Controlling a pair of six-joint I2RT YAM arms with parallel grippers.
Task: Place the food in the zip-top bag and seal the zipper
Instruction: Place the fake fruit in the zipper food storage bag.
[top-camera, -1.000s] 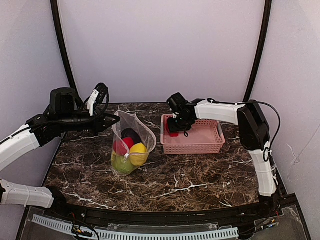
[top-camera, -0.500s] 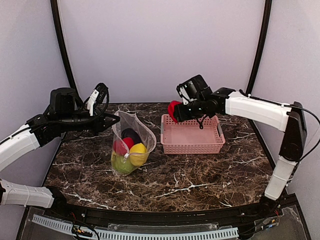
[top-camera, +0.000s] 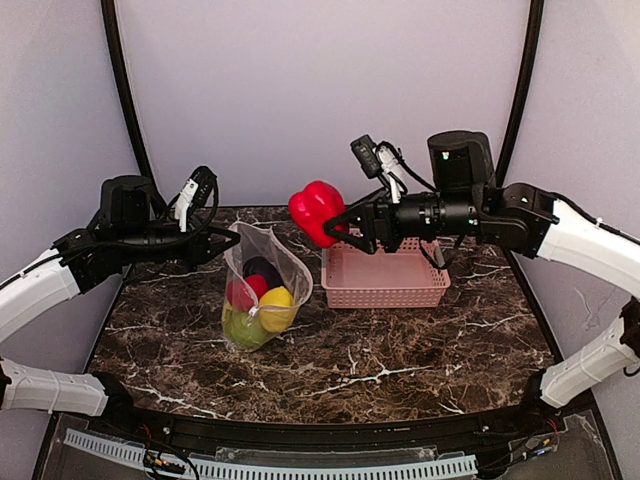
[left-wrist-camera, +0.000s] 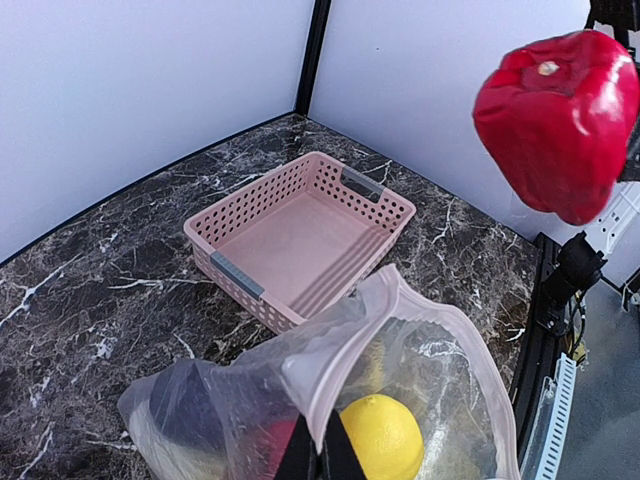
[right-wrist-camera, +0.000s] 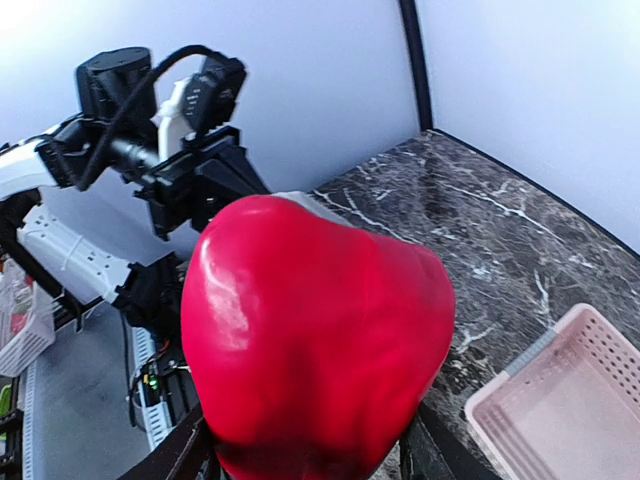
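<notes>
Clamping the red bell pepper (top-camera: 316, 210), right tool (top-camera: 338, 226) hovers; left tool (top-camera: 226, 244) pinches zip-top bag (top-camera: 268, 268) rim.

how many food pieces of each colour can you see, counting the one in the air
red: 2, the pepper and a red piece in the bag
yellow: 1, yellow piece in the bag
green: 1, green piece in the bag
dark: 1, dark piece in the bag
total: 5 visible
</notes>
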